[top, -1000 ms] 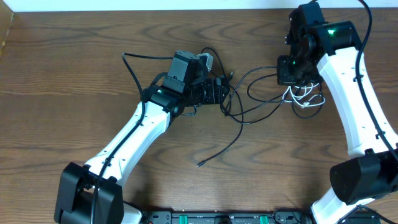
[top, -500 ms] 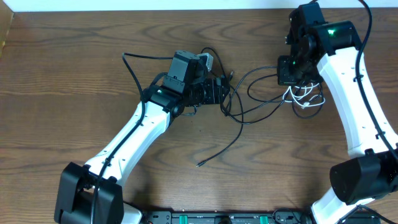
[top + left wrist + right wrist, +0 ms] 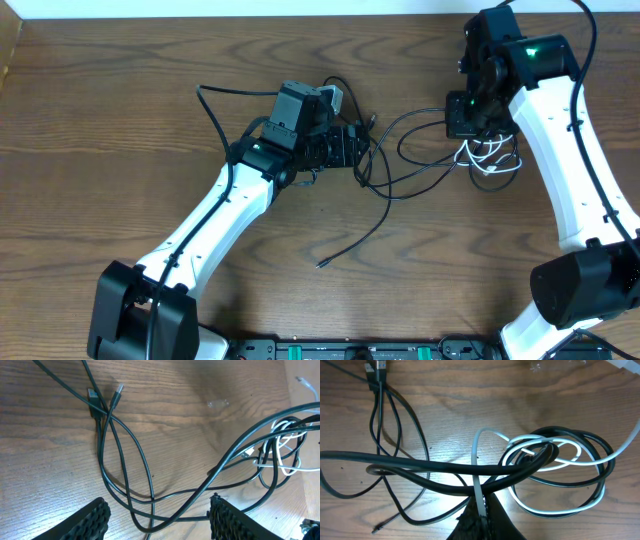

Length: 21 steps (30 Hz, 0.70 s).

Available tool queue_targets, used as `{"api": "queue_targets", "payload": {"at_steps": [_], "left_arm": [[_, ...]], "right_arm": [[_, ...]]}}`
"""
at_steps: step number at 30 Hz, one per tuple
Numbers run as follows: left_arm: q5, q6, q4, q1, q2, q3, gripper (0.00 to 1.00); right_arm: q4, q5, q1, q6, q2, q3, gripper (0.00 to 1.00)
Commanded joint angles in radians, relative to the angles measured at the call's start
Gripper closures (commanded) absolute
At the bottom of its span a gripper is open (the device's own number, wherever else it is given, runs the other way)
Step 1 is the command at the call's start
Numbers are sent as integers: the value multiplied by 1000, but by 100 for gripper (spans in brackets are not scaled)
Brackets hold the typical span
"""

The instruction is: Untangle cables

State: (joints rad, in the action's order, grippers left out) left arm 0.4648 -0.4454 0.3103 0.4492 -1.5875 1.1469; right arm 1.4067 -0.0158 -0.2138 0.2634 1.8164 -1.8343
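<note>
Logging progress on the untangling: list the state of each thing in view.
Thin black cables: tangled, crossing and looped over each other.
Short white cable: coiled through the black loops, pinched at one point.
Left pincer: open, straddling black cables, gripping nothing.
Right pincer: shut on the white cable.

You have 3 views. The overhead camera looks straight down on the brown wood-grain table (image 3: 100,120) from well above, taking in both white robot arms (image 3: 215,215) from base to wrist. Your left wrist camera sits low and close over the tabletop, looking past its 2 ridged black fingertips (image 3: 90,520) at the bottom edge toward the thin black cords (image 3: 101,450). Your right wrist camera is closer still, looking down over its black fingers (image 3: 495,525) onto the looped thin white cord (image 3: 474,460). Both wrist views share that white loop and the small black plug ends (image 3: 94,396). The overhead view shows the same patch mid-table, much smaller.
</note>
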Motion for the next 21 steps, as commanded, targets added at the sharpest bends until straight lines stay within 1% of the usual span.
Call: {"api": "queue_targets", "payload": {"at_steps": [1, 21], "left_arm": [[-9, -2, 2, 2, -2, 30, 34], [-9, -1, 3, 2, -2, 30, 34]], "right_arm": [[-3, -12, -8, 13, -31, 11, 99], [-20, -11, -8, 22, -31, 24, 99]]}}
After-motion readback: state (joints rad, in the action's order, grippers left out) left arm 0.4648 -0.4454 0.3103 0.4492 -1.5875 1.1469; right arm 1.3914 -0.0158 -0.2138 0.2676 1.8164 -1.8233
